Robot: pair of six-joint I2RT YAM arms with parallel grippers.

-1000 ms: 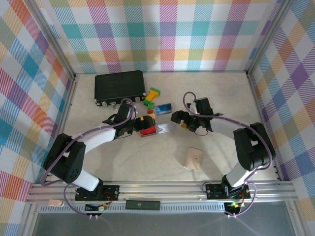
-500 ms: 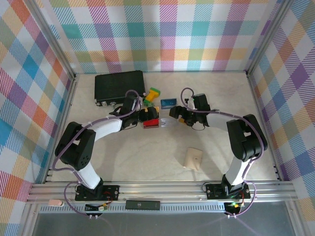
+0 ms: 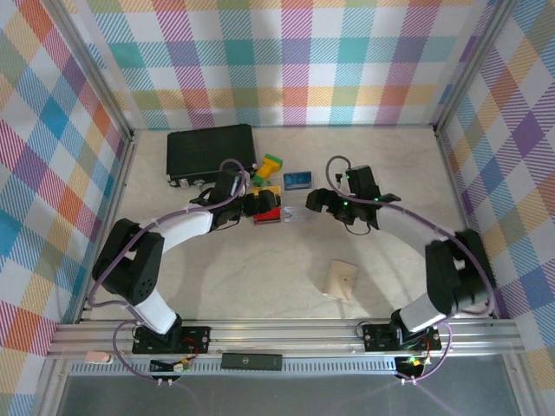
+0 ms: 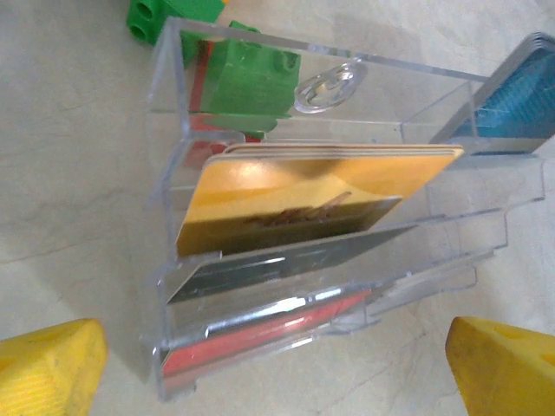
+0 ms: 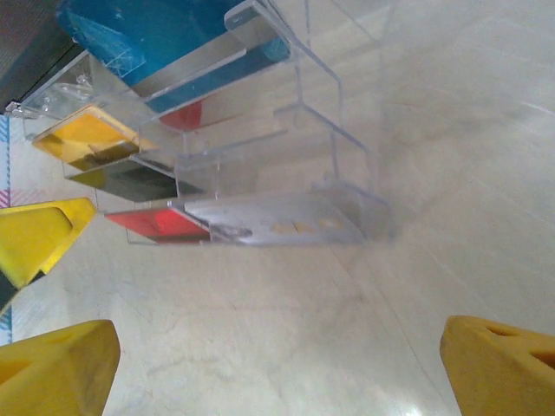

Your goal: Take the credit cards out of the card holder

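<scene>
Both wide: left pincer [image 3: 262, 207] and right pincer [image 3: 314, 203], flanking the card holder [image 3: 290, 215] on pale table [image 3: 260, 273] (plaid walls [image 3: 286, 61] around).

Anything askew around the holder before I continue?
The whitish card sits in the card holder's lowest slot, on the right side. The yellow card, black card and red card sit squarely in theirs. A tan card is out on the table.

I see the clear stepped card holder [image 4: 395, 100] with a yellow card [image 4: 303, 195], black card [image 4: 286, 262] and red card [image 4: 260, 336] tiered inside, and a blue card [image 4: 519, 104] in its back right slot.
</scene>
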